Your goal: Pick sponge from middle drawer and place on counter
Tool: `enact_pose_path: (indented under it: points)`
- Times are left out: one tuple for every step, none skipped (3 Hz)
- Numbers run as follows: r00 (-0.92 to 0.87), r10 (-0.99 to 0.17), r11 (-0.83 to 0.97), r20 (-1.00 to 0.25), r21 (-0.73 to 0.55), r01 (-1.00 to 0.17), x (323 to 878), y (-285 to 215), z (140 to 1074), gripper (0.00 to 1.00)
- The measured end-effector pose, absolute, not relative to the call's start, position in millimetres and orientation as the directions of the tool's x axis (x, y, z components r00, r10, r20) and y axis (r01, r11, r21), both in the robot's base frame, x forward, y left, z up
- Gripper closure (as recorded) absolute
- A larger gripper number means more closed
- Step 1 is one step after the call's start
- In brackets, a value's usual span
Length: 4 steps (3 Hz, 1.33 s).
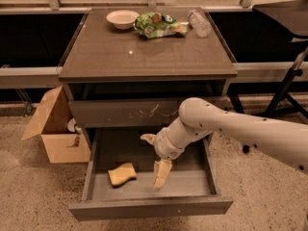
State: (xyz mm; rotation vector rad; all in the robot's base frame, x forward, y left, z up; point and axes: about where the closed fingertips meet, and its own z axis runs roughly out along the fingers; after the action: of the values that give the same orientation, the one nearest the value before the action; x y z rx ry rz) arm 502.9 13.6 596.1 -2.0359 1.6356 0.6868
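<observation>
The yellow sponge (121, 173) lies flat on the grey floor of the open middle drawer (151, 207), in its left half. My gripper (155, 157) hangs inside the drawer just right of the sponge, apart from it. Its pale yellow fingers (161, 174) are spread open and hold nothing. The white arm reaches in from the right. The counter (144, 49) is the glossy dark top of the cabinet above.
On the counter's far edge are a white bowl (122, 18), a green snack bag (156, 25) and a clear plastic bottle (198, 22). A shut drawer front with pale scratches (125, 113) sits above the open drawer. An open cardboard box (55, 129) stands left of the cabinet.
</observation>
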Motion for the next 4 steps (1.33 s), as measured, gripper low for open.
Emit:
enact_pose_path:
  points:
    - [0.178, -0.761, -0.206, -0.624, -0.028, -0.978, 503.0, 13.7, 595.9, 0.0]
    - [0.179, -0.756, -0.229, -0.63, -0.001, -0.973, 521.5, 27.7, 558.0, 0.0]
    - [0.2, -0.761, -0.242, -0.618, -0.016, -0.97, 543.6, 47.6, 526.6, 0.0]
    - [0.207, -0.778, -0.222, -0.593, -0.048, -0.974, 563.7, 76.6, 480.7, 0.0]
